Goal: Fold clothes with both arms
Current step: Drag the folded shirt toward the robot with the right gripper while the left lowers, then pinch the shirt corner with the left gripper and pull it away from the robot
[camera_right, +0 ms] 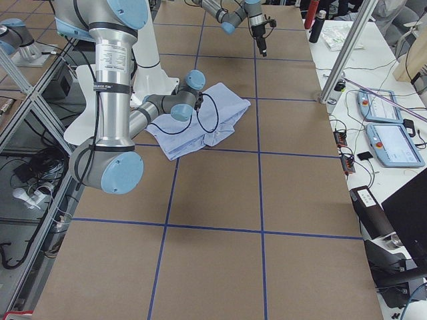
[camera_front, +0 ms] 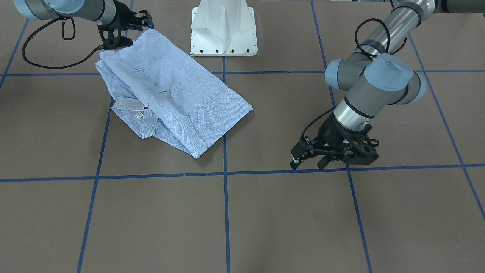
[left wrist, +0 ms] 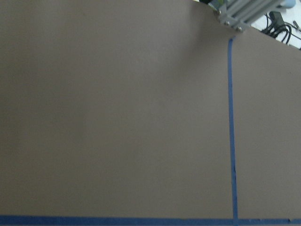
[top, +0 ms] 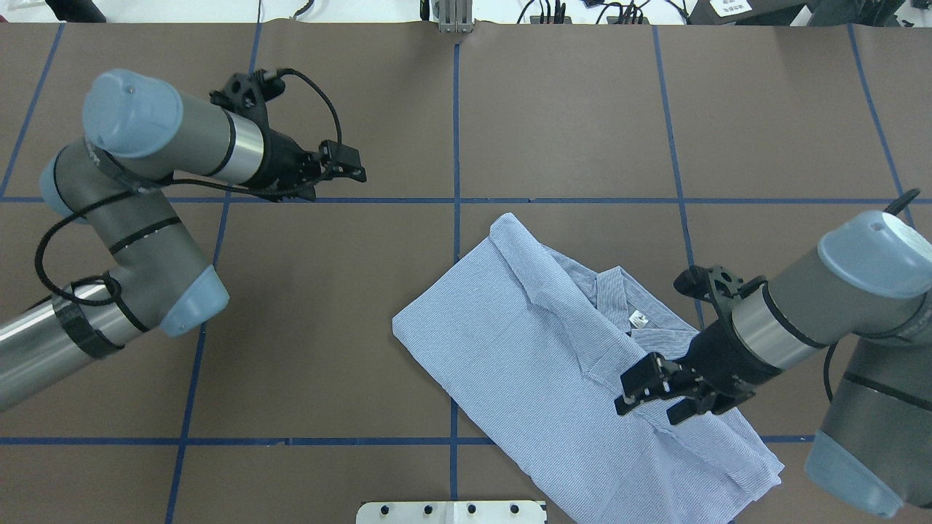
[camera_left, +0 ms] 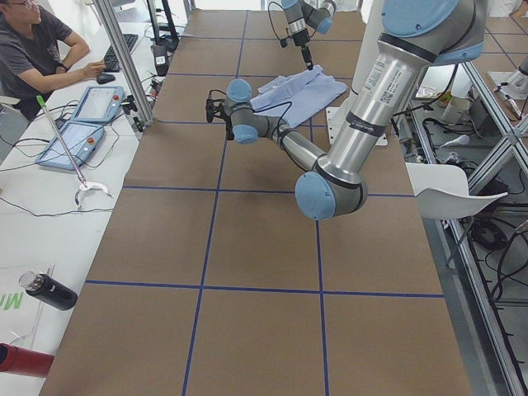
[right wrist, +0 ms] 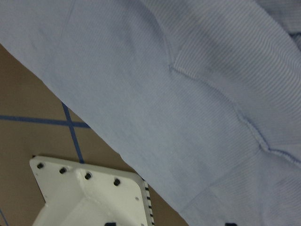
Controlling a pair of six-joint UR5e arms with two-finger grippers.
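Over the folded shirt (top: pixel 524 349), lying on the desk's (top: pixel 291 327) right half, my right fingers (top: pixel 635 386) hang parted and empty; my left fingers (camera_front: pixel 298 157), parted too, sit well apart. Pinching one layer alone could drag the fold open.

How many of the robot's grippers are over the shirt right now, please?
1. The right gripper hangs over the shirt; the left gripper is over bare table, well away from it. Neither is hidden.
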